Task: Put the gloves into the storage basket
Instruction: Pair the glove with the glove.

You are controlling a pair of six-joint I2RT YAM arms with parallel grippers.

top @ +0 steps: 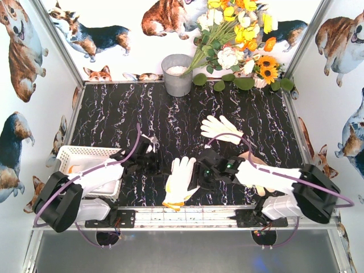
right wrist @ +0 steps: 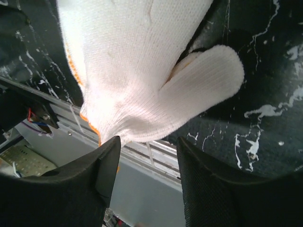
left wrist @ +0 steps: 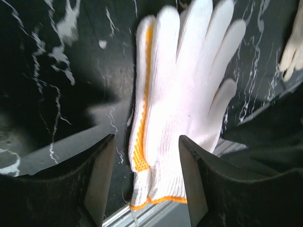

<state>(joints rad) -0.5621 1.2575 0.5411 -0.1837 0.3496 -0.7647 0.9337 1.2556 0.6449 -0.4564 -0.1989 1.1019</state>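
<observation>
I count two arms, two grippers, one storage basket (top: 79,152), one grey metal bucket (top: 177,77) and one bunch of flowers (top: 233,34). I can see two white gloves. A cream bit (top: 254,158) sticks out from under my right arm, and I cannot tell if it is a third glove.

The near glove (top: 179,181) lies flat at 6 o'clock on the black marble table (top: 114,114). Its fingers point to 12 o'clock and its orange cuff is right at the near edge. The far glove (top: 220,128) lies at about 1 o'clock from it, well apart. The basket sits at 8 o'clock on the table, behind my left arm. The bucket is at 12 o'clock, with the flowers just to its right.

My left gripper (top: 152,164) is at 9 o'clock of the near glove and my right gripper (top: 196,173) is at 3 o'clock, so the glove lies between them.

In the left wrist view, the jaws of the left gripper (left wrist: 147,138) stand apart and the glove's (left wrist: 184,94) cuff end shows in the gap. They hold nothing.

In the right wrist view, the jaws of the right gripper (right wrist: 149,141) stand apart too. The cuff of the glove (right wrist: 132,71) comes down to the tip of one jaw, and the thumb sticks out to 3 o'clock. Nothing is pinched.
</observation>
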